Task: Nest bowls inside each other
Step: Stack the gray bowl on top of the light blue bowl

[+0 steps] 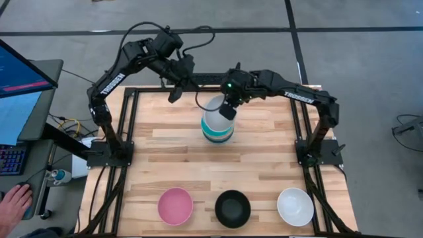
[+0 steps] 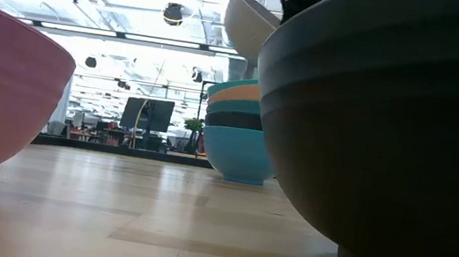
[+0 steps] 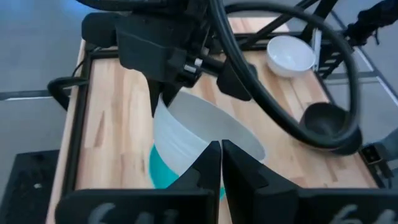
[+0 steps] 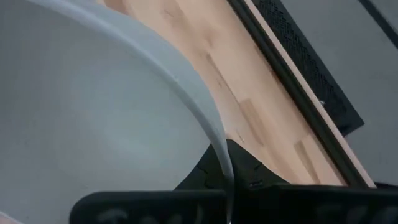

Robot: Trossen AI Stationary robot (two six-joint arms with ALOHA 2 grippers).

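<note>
A stack of nested bowls stands on its cyan bottom bowl mid-table, with dark, orange and teal rims above it. My right gripper is shut on a white bowl that is tilted just over the stack. The same white bowl shows tipped above the stack in the low view. My left gripper, shut and holding nothing, hovers at the far edge, left of the stack. A pink bowl, a black bowl and another white bowl sit upright along the near edge. My right gripper pinches the white bowl's rim on its right, far side, the thin wall running between the two fingers. The fingers come from above and the right, slanting down. The bowl is lifted clear and tilted, its open side facing up and rightward.
Dark frame rails run along the table's left and right sides. Bare wood lies between the stack and the near row. A person's hand rests by a keyboard off the table's left.
</note>
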